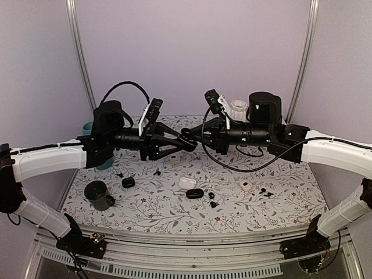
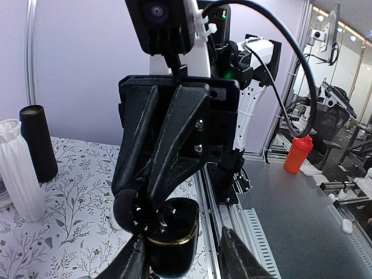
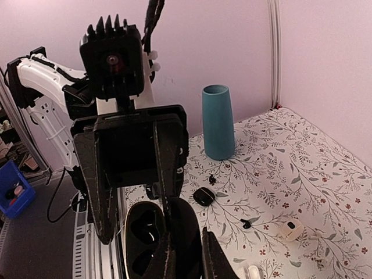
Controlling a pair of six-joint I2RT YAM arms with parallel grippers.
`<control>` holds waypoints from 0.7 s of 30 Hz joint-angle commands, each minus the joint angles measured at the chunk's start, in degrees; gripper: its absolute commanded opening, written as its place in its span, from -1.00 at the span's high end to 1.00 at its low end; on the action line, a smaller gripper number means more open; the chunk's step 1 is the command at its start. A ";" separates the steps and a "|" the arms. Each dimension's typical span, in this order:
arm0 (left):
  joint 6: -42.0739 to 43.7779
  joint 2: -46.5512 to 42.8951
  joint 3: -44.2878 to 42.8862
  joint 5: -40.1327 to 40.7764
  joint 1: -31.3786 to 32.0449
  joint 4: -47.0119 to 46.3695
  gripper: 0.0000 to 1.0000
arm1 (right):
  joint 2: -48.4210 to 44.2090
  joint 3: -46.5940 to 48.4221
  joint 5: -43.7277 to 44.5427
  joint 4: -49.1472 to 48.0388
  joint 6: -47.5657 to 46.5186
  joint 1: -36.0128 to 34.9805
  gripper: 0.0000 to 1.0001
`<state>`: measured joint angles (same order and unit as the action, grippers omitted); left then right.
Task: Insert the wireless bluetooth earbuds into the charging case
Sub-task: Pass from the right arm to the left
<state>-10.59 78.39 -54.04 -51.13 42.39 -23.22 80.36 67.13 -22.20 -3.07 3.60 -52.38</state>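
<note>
Both grippers meet in mid-air over the middle of the table around an open black charging case (image 2: 172,237) with a gold rim. My right gripper (image 3: 187,256) is shut on the case's lid (image 3: 187,226). The open base (image 3: 142,238) shows dark cavities, and I cannot tell whether a bud sits in them. My left gripper (image 2: 183,258) is open, with its fingers either side of the base and a gap on one side. In the top view the left gripper (image 1: 186,142) and right gripper (image 1: 196,139) touch tips. Tiny black earbuds (image 1: 210,195) lie loose on the table, and one (image 3: 246,223) shows in the right wrist view.
More cases lie on the floral table: a black one (image 1: 128,182), a white one (image 1: 187,182), a black one (image 1: 195,193) and a white one (image 1: 245,186). A dark cup (image 1: 97,195) stands front left. A teal vase (image 3: 218,122), a white ribbed vase (image 2: 17,174) and a black cylinder (image 2: 38,142) stand at the back.
</note>
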 commanded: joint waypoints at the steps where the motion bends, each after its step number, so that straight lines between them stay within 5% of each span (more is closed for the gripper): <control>1: 2.04 1.40 -2.47 -2.08 1.20 3.32 0.18 | -0.82 1.68 -1.09 -0.98 -0.61 -0.43 0.94; 21: 0.75 0.53 -2.18 -2.15 1.35 0.70 0.24 | -0.08 3.86 -1.27 0.38 -0.95 -0.36 0.94</control>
<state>-9.23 79.96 -55.96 -52.23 43.05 -19.84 80.34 69.17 -22.74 -2.90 3.33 -52.49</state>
